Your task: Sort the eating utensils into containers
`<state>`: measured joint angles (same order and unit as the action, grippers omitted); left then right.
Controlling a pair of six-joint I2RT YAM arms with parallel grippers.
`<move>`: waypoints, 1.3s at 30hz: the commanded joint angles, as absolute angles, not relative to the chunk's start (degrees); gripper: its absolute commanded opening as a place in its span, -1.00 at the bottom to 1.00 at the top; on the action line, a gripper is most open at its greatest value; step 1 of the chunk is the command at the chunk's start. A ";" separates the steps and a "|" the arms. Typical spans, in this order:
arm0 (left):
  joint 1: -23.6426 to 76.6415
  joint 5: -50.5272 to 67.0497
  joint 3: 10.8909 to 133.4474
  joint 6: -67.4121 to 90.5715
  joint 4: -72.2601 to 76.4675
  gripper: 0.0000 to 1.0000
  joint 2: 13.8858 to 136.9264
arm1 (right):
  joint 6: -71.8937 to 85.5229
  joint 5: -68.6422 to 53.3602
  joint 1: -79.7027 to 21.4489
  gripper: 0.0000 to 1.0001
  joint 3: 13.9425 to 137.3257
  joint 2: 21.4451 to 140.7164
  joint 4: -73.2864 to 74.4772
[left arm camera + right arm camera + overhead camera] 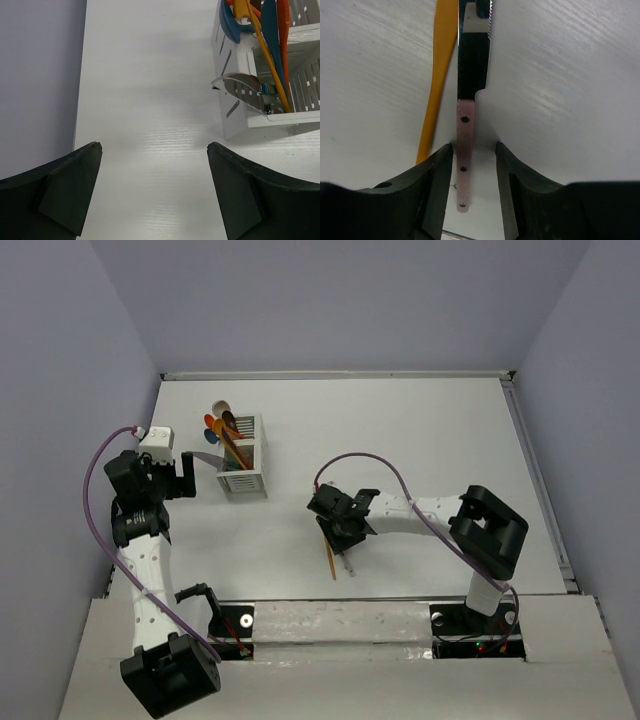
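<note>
The white slatted caddy [248, 478] stands at the back left and holds several utensils [225, 430], orange, blue and brown. In the left wrist view its wall [234, 117] shows at the upper right, with a silver knife blade [240, 82] sticking out, a blue spoon [229, 25] and orange handles [283, 30]. My left gripper [154, 147] is open and empty over bare table just left of the caddy [190, 480]. My right gripper [474, 150] is closing, its jaws standing on either side of the pink handle of a knife [465, 145] lying on the table. An orange utensil [437, 95] lies beside it.
The pink-handled knife [348, 562] and orange utensil [330, 555] lie in the middle of the table, below the right gripper [343, 530]. Grey walls close the table at left, right and back. A cable loops over each arm.
</note>
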<state>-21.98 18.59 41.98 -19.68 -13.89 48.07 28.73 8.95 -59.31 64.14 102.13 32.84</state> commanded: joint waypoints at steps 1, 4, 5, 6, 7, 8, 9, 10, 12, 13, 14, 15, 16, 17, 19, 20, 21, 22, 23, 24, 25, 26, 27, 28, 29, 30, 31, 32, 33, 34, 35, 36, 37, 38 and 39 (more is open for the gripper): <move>-22.41 18.46 41.48 -20.30 -11.25 0.98 46.67 | 28.74 11.86 -59.50 -0.15 67.41 105.29 31.73; -22.41 18.63 41.48 -20.30 -11.25 0.98 46.50 | 28.83 12.74 -59.50 -0.19 68.37 108.10 32.17; -22.41 18.63 41.40 -20.30 -11.25 0.98 46.58 | 29.00 13.18 -59.50 -0.21 68.64 109.67 32.34; -22.41 18.63 41.40 -20.30 -11.16 0.98 46.50 | 28.92 13.44 -59.50 -0.22 68.90 110.38 32.52; -22.33 18.63 41.40 -20.22 -11.08 0.98 46.58 | 29.18 13.71 -59.50 -0.24 69.43 111.00 32.95; -22.41 18.72 41.40 -20.21 -11.16 0.98 46.50 | 29.18 14.06 -59.50 -0.25 69.69 111.70 33.31; -22.41 18.63 41.40 -20.30 -11.08 0.98 46.49 | 29.18 14.50 -59.50 -0.29 70.05 112.67 33.48; -22.33 18.63 41.48 -20.22 -11.16 0.98 46.58 | 29.09 14.50 -59.50 -0.31 70.48 113.02 33.57; -22.41 18.63 41.48 -20.21 -11.16 0.98 46.58 | 28.92 14.59 -59.50 -0.45 70.93 113.64 33.66; -22.33 18.63 41.48 -20.21 -11.16 0.98 46.50 | 28.74 14.59 -59.50 -0.54 71.01 113.90 33.75; -22.41 18.72 41.40 -20.21 -11.08 0.98 46.49 | 28.74 14.68 -59.50 -0.60 71.10 113.91 33.84; -22.41 18.63 41.40 -20.21 -11.16 0.98 46.49 | 28.74 14.76 -59.50 -0.77 71.10 113.73 33.92; -22.41 18.63 41.40 -20.13 -11.08 0.98 46.41 | 28.57 14.85 -59.50 -0.86 70.93 113.38 33.93; -22.41 18.72 41.40 -20.13 -11.07 0.98 46.32 | 28.48 15.03 -59.50 -1.00 70.67 113.03 33.93; -22.41 18.63 41.40 -20.04 -10.90 0.98 46.41 | 28.48 16.61 -59.50 -1.00 70.23 111.37 34.19; -22.33 18.55 41.40 -19.95 -10.90 0.98 46.41 | 28.48 17.31 -59.50 -1.00 70.14 110.49 34.36; -22.32 18.54 41.40 -19.95 -10.90 0.98 46.49 | 28.56 18.10 -59.50 -1.00 70.14 109.61 34.45; -22.32 18.46 41.40 -19.95 -10.90 0.98 46.41 | 28.56 20.37 -58.98 -1.00 70.22 108.47 34.89; -22.32 18.46 41.40 -19.95 -10.90 0.98 46.41 | 28.83 22.48 -58.97 -1.00 70.31 105.50 35.07; -22.32 18.37 41.31 -19.86 -10.81 0.98 46.32 | 29.00 24.85 -58.97 -1.00 70.57 103.64 35.24; -22.41 18.37 41.31 -19.86 -10.90 0.98 46.23 | 28.57 29.40 -58.97 -1.00 70.84 101.53 35.16; -22.41 18.37 41.31 -19.86 -10.90 0.98 46.14 | 27.52 31.79 -58.97 -1.00 71.27 97.25 34.90; -22.41 18.46 41.22 -19.95 -10.81 0.98 46.06 | 25.68 35.04 -58.97 -1.00 71.63 94.95 33.94; -22.33 18.63 41.22 -19.78 -10.72 0.98 46.05 | 23.75 36.37 -58.97 -1.00 72.15 92.66 30.45; -22.32 18.63 41.22 -19.78 -10.64 0.98 46.14 | 18.86 37.26 -58.97 -1.00 72.25 90.55 27.63; -22.41 18.89 41.22 -19.69 -10.63 0.98 46.14 | 15.76 37.35 -58.97 -1.00 72.25 86.35 24.55; -22.33 18.90 41.22 -19.69 -10.55 0.98 46.14 | 12.77 36.74 -58.97 -1.00 72.16 84.57 20.69; -22.41 18.81 41.22 -19.60 -10.55 0.98 46.14 | 6.39 35.69 -58.97 -1.00 71.98 82.98 12.56; -22.41 18.81 41.22 -19.60 -10.46 0.98 46.14 | 3.54 34.47 -58.97 -1.00 71.81 81.66 8.22; -22.41 18.63 41.22 -19.51 -10.55 0.98 46.14 | 1.17 30.89 -58.97 -1.00 71.55 79.82 3.48; -22.41 18.63 41.22 -19.51 -10.37 0.98 46.06 | -4.08 28.41 -58.97 -1.00 71.02 79.37 -6.40; -22.41 18.55 41.13 -19.51 -10.11 0.98 46.05 | -6.39 25.95 -58.97 -1.00 70.67 79.37 -11.20; -22.41 18.20 41.05 -19.34 -10.02 0.98 45.88 | -8.50 20.62 -58.97 -1.00 70.40 80.32 -20.82; -22.41 18.02 40.96 -19.25 -9.93 0.98 45.88 | -10.35 18.04 -58.97 -1.00 70.23 81.38 -25.70; -22.41 17.93 40.96 -19.16 -9.76 0.98 45.97 | -12.89 15.93 -58.97 -1.00 70.92 82.95 -29.58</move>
<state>-21.98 18.48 41.69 -19.62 -12.58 47.31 2.11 26.85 -58.89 70.48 78.72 1.10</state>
